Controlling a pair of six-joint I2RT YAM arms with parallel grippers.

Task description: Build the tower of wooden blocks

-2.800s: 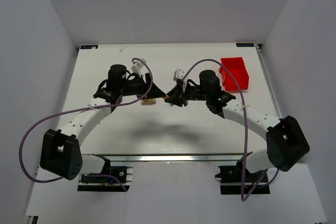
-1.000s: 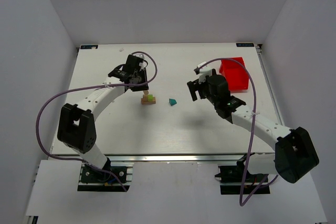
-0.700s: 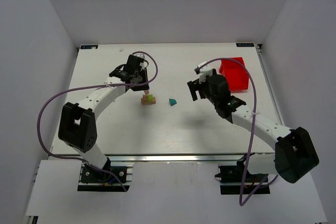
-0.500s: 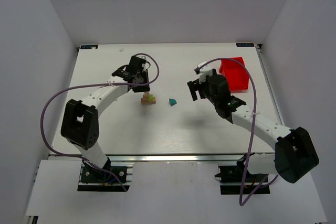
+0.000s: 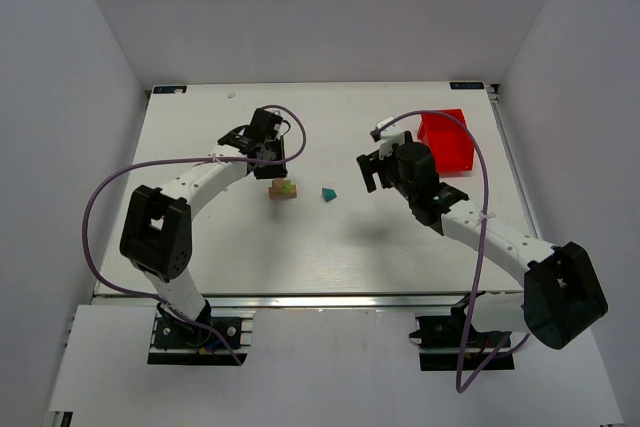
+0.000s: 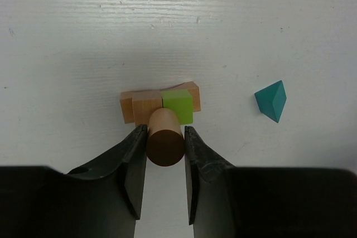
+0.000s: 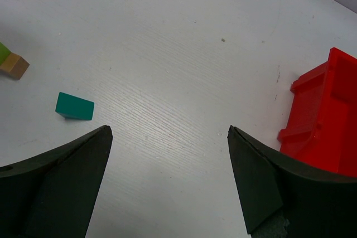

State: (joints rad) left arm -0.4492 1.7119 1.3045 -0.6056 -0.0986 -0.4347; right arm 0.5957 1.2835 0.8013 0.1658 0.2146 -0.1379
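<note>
The wood block tower (image 5: 281,190) is a low cluster left of the table's middle: tan blocks (image 6: 142,107) with a lime-green block (image 6: 177,106) beside them. My left gripper (image 6: 165,127) hangs over it, shut on a tan wooden cylinder (image 6: 165,139) seen end-on; the cylinder's far end overlaps the tan and green blocks, and I cannot tell whether it touches them. A teal block (image 6: 271,100) lies alone to the right, also in the right wrist view as the teal block (image 7: 75,106). My right gripper (image 7: 168,131) is open and empty, raised right of the teal block (image 5: 327,193).
A red plastic bin (image 5: 445,139) stands at the back right, close to my right gripper (image 5: 370,169); its wall is the red bin (image 7: 323,126) in the right wrist view. The purple cable of the left arm (image 5: 190,182) loops above the table's left side.
My left gripper has crept a little to the right over the stack, still holding the cylinder. The right arm has stayed still over the last second.
</note>
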